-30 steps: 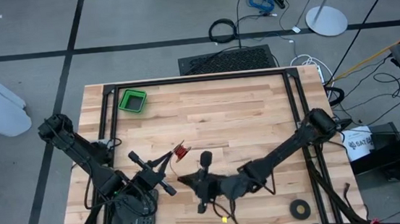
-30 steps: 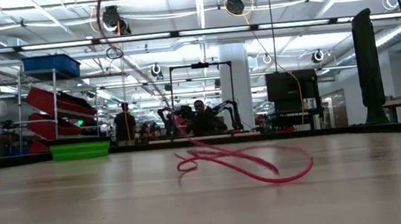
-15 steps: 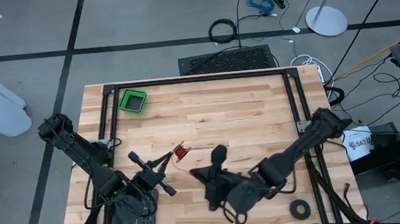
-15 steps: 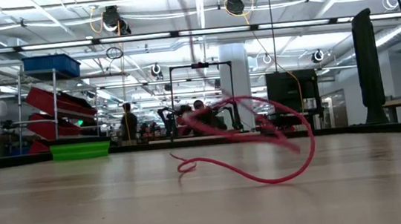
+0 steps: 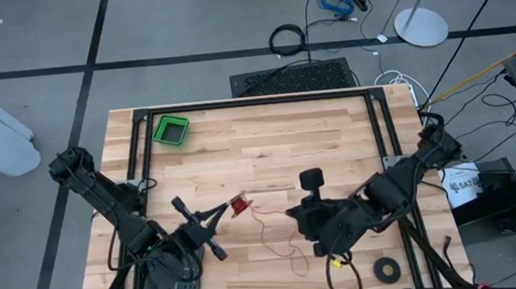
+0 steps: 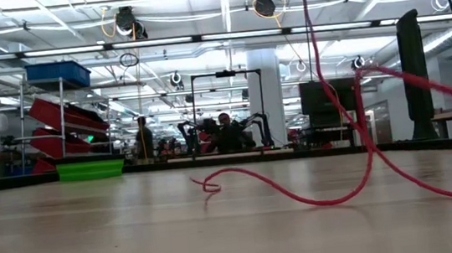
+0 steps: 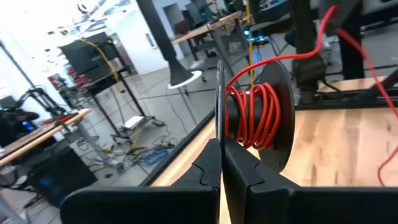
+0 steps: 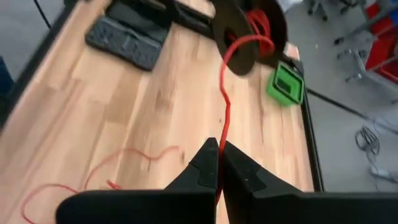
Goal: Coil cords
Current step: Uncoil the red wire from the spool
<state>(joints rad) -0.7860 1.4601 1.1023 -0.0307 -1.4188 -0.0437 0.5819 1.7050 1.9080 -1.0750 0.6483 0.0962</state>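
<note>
Cord (image 5: 267, 230) pinched by right tool (image 8: 218, 163), spool (image 7: 258, 118) clamped by left tool (image 7: 221, 163)

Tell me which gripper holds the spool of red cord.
The left gripper, shut on the flange edge of the black spool. The right gripper pinches only the loose red cord running off it.

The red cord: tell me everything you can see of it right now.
The red cord is thin, flexible and plastic-looking. One end is wound in several turns on a black spool, whose flange the left tool pinches shut. From there it runs taut to the shut right tool, which grips it. The remainder lies on the wooden table in loose, wavy loops ending in a small curled tail, with part rising off the tabletop.
</note>
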